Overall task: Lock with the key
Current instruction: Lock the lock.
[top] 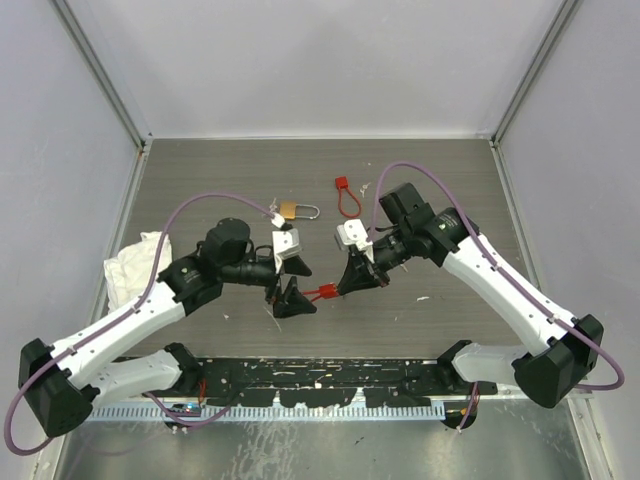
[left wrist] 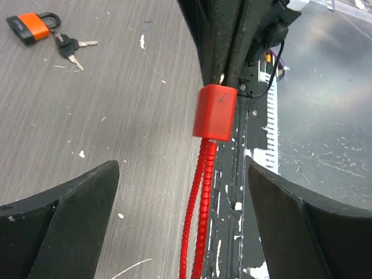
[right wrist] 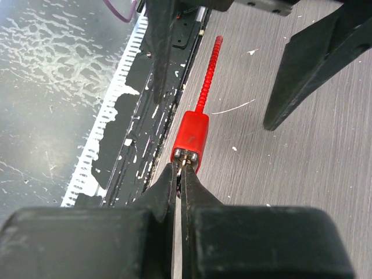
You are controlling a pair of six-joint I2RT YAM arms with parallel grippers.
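Keys [left wrist: 70,47], blades away from padlock [left wrist: 32,27]; left end effector [left wrist: 182,174] agape, right one [right wrist: 179,171] tight on red lock [right wrist: 189,136].

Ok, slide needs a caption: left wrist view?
Open left tool flanks the red cable lock, its end pinched by the right tool; orange padlock and keys lie beyond.

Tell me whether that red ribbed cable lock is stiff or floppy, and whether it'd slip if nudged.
Probably fairly stiff: the red ribbed cable lock runs straight out from the right pincer, shut at its block end, without sagging. Likely light, since that narrow pinch seems to carry it. A sideways nudge might make it pivot or slip there.
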